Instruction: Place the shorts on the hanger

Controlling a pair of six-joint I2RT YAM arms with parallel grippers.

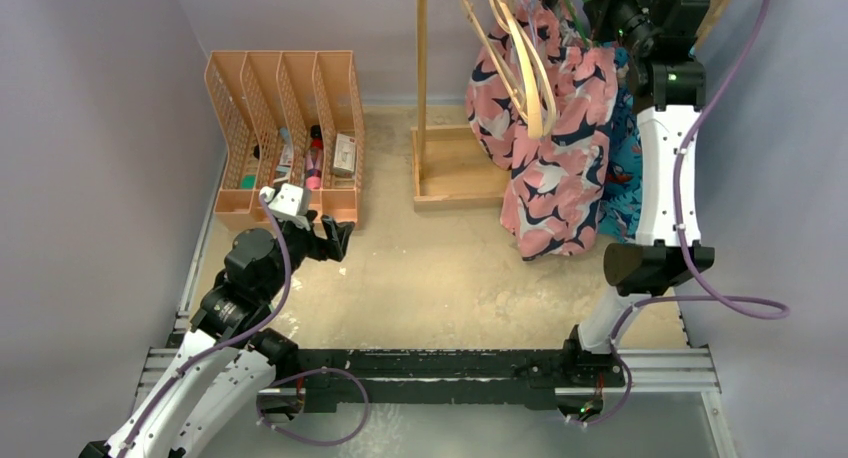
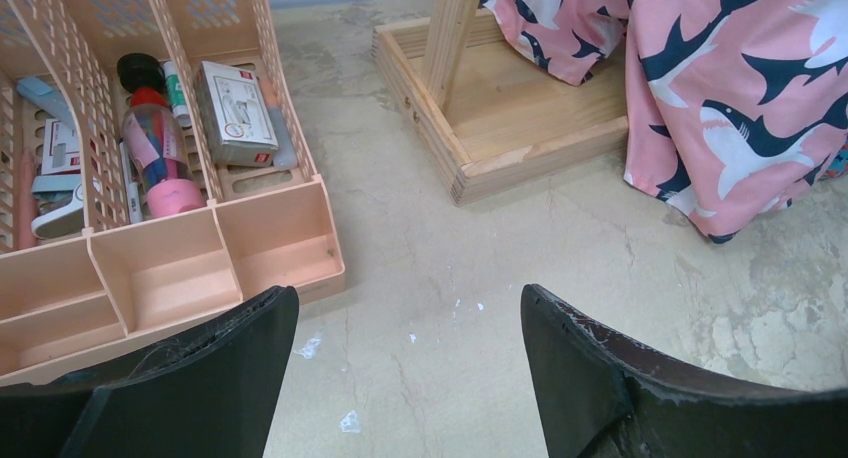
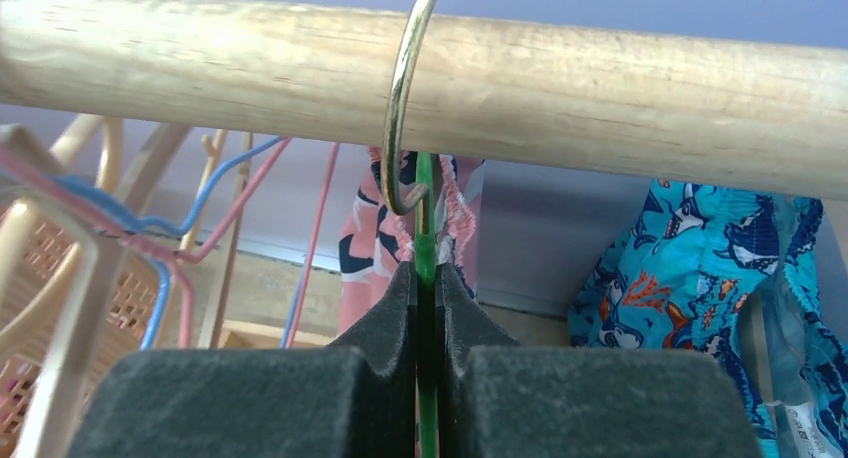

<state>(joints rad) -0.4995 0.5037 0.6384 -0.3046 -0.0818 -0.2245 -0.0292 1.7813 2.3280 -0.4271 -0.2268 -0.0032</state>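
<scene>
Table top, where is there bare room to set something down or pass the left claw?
Widest bare patch of table, between the left claw, the shorts and the near rail. A narrower strip runs between the organizer and the stand base. Crowded at back right, where the shorts hang.

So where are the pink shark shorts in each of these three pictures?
Top external: the shorts hang upper right of centre.
Left wrist: the shorts fill the top right corner.
Right wrist: a strip of shorts at centre, behind the right hand shut on the green hanger.
Shared landmark: the wooden rack, post, base or rail in every view.
</scene>
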